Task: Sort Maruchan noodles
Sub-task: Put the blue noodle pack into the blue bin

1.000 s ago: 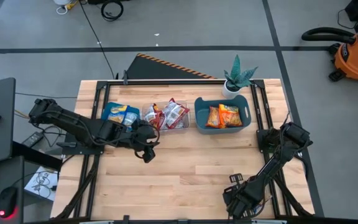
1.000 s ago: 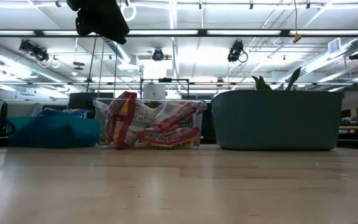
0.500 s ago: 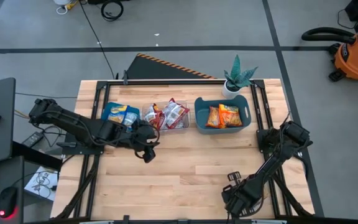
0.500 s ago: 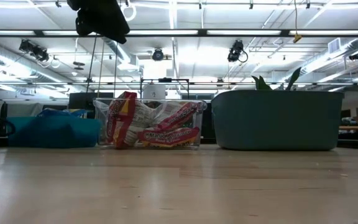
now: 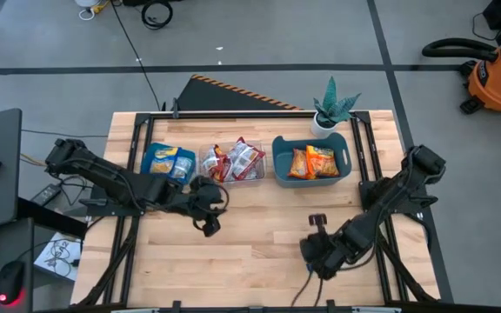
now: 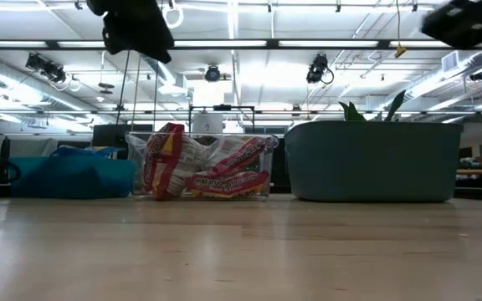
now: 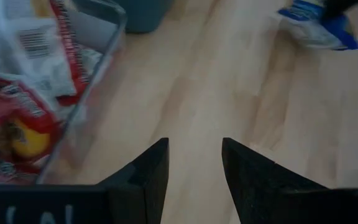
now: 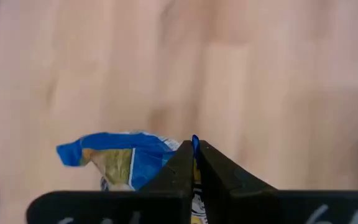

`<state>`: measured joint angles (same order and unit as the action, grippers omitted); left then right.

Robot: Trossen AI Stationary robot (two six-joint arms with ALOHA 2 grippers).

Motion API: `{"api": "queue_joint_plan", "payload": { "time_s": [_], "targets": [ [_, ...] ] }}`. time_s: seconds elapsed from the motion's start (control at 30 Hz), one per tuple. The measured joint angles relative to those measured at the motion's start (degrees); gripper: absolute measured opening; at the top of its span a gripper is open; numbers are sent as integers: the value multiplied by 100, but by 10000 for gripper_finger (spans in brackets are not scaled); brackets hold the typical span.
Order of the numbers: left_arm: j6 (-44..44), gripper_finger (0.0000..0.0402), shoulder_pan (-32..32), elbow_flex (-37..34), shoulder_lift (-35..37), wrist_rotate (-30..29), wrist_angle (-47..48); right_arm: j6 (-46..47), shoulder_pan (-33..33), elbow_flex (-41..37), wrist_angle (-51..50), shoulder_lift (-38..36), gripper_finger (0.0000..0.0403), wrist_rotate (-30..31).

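Observation:
Three containers stand in a row at the table's far side. A blue bin (image 5: 167, 160) holds blue-and-yellow Maruchan noodles, a clear tub (image 5: 233, 162) holds red-and-silver packets, and a second blue bin (image 5: 311, 160) holds orange ones. My right gripper (image 5: 314, 254), over the near right part of the table, is shut on a blue-and-yellow packet (image 8: 114, 158). That packet also shows in the left wrist view (image 7: 316, 28). My left gripper (image 5: 208, 219) hovers open in front of the clear tub, with nothing between its fingers (image 7: 148, 171). My right gripper pinches a thin blue edge of the packet (image 8: 194, 142) between its two fingertips, coming steeply from above. The rest of the crinkled packet sticks out to one side below the fingers, lifted off the table top.
A small potted plant (image 5: 332, 108) stands at the far right corner behind the right bin. Bare wood lies across the table's middle and near side (image 5: 250, 243). The clear tub's corner (image 7: 114, 31) is close to my left gripper.
My right gripper has risen from the table's near edge and gone toward the middle, tipping steeply downward, with the blue-and-yellow packet in its fingers. Its arm now shows at the top right of the low view.

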<state>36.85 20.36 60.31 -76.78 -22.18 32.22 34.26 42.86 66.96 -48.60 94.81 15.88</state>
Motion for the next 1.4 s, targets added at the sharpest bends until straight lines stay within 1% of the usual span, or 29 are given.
{"api": "queue_joint_plan", "payload": {
  "time_s": [0.13, 0.27, 0.37, 0.47, 0.63, 0.7, 0.8, 1.07, 1.17, 1.27, 1.4],
  "targets": [
    [-127, 155, 151, -2, -437, 0, -459, -82, -250, 0, 50, -293, 28, 814],
    [-219, 160, 305, -4, -942, -56, -1287, -197, -516, 2, 215, -478, 22, 1539],
    [-460, 178, 396, -4, -1355, -120, -1900, -325, -720, 2, 472, -515, 18, 1888],
    [-625, 211, 469, -4, -1717, -283, -2453, -469, -909, 2, 791, -502, 18, 2145],
    [-670, 274, 479, -4, -2150, -609, -2980, -721, -1191, 2, 1221, -515, 19, 2406],
    [-682, 292, 496, -4, -2287, -848, -3195, -823, -1266, 9, 1425, -519, 19, 2513],
    [-862, 308, 516, -7, -2427, -1198, -3454, -958, -1379, 9, 1659, -506, 19, 2580],
    [-1092, 312, 570, -9, -2462, -1937, -3981, -1049, -1579, 11, 1852, -499, 19, 2822],
    [-1225, 312, 577, -2, -2467, -1989, -4263, -1092, -1647, 11, 1945, -498, 19, 2823],
    [-1314, 312, 598, -7, -2500, -2126, -4435, -1169, -1678, 11, 2091, -497, 19, 2930],
    [-1458, 312, 590, -7, -2592, -2307, -4825, -1264, -1694, 10, 2328, -497, 19, 2927]
  ]
}}
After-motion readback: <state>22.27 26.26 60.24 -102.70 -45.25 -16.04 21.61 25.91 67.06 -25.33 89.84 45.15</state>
